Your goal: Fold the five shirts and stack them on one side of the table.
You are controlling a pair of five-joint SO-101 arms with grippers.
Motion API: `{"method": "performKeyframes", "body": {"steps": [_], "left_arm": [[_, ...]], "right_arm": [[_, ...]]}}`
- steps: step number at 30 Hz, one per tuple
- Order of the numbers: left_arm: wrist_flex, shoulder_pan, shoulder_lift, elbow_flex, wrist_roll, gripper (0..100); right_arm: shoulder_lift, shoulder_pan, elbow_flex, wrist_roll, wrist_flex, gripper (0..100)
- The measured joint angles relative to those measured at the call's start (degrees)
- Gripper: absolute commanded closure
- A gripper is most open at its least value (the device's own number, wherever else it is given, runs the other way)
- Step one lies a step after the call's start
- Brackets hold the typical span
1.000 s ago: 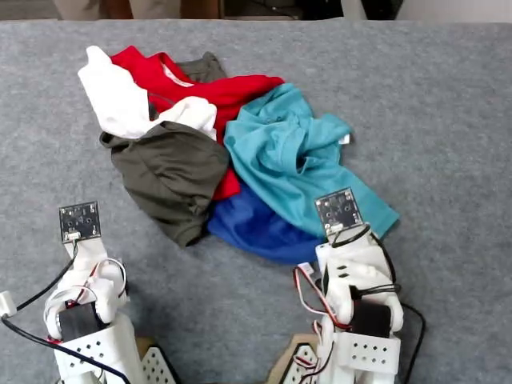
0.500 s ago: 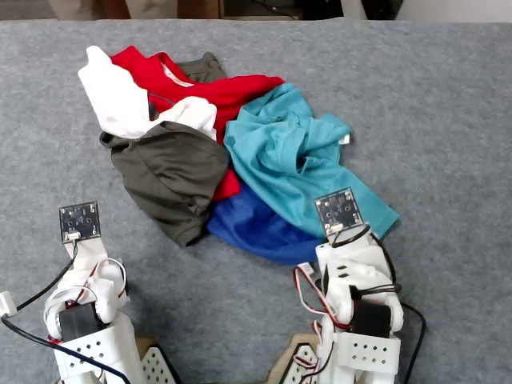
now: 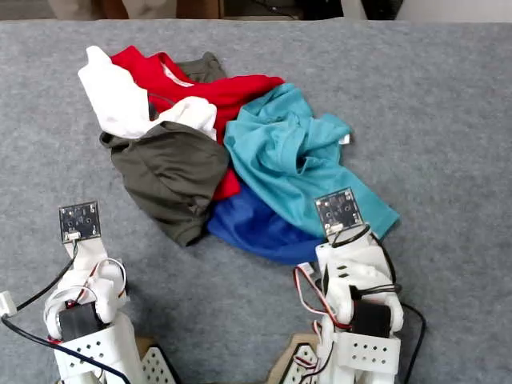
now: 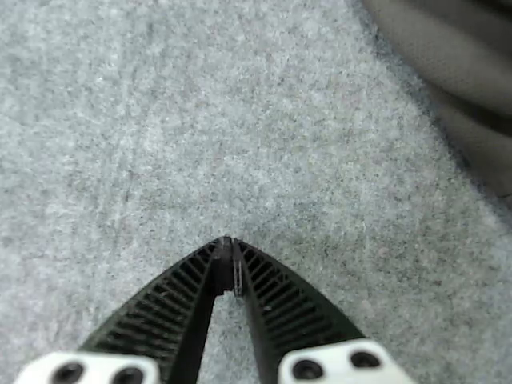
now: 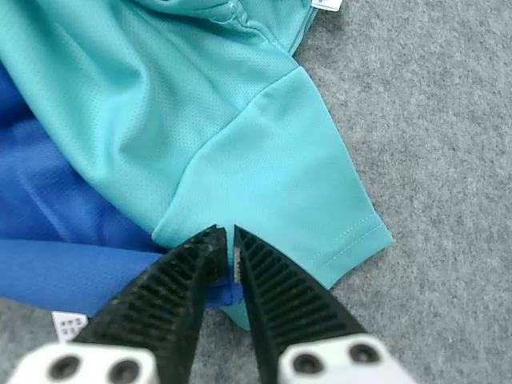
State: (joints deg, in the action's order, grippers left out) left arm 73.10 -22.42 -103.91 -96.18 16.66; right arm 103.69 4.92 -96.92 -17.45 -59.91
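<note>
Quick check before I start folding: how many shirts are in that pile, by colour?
white shirt: 1
red shirt: 1
olive shirt: 1
teal shirt: 1
blue shirt: 1
Total: 5

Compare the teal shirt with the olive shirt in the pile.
The teal shirt lies on the pile's right, over the blue shirt; the olive shirt lies on its left, partly under the white shirt. The teal shirt spreads one sleeve flat; the olive shirt is bunched. Both are unfolded.
</note>
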Motion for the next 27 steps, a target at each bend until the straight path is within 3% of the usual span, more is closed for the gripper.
{"method": "performKeyframes", "body": {"steps": [18,27], "left_arm": [[0.0,0.2,0.0,0.0,0.0,98],[0.0,0.2,0.0,0.0,0.0,98]], "right_arm": [[0.0,0.0,0.2,0.0,0.0,96.4],[0.0,0.0,10.0,0.1,-3.8,96.4]]}}
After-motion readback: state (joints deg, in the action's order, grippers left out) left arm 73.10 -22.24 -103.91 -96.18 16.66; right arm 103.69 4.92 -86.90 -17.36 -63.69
